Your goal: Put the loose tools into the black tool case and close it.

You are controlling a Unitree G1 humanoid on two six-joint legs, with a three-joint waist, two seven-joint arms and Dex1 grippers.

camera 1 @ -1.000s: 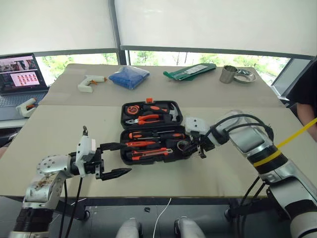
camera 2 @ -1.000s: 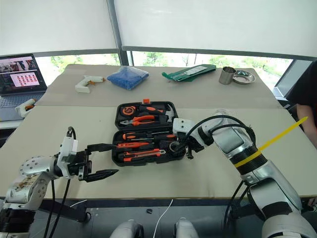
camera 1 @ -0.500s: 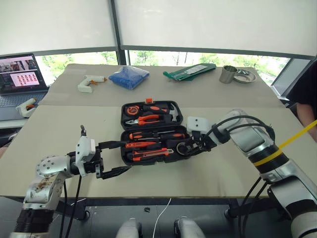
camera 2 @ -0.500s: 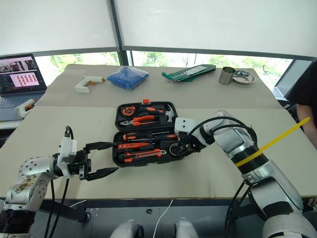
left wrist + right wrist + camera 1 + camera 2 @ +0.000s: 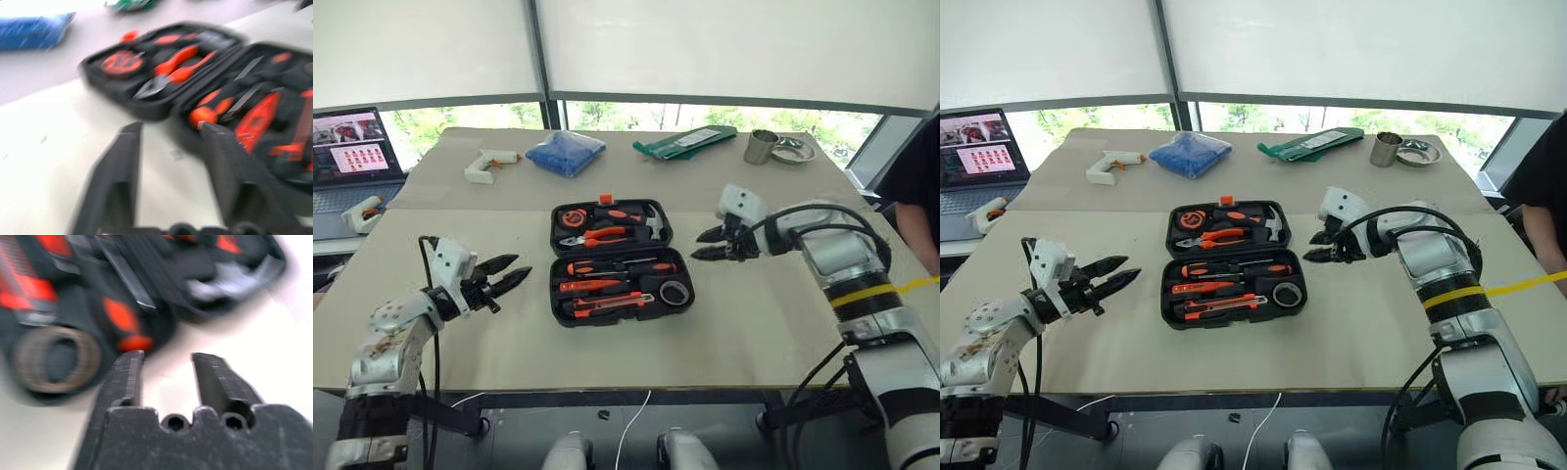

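The black tool case (image 5: 612, 259) lies open, tools seated. Left gripper (image 5: 506, 277) at nine o'clock and right gripper (image 5: 709, 244) at three o'clock have jaws parted, empty. A proud screwdriver (image 5: 622, 265) could block the lid.

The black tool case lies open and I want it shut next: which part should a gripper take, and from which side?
Take the far rim of the lid half, by the orange latch, coming from the far side and folding it toward the near half. The black tool case hinges along its middle, so that rim swings furthest. Both grippers, left and right, are empty beside it.
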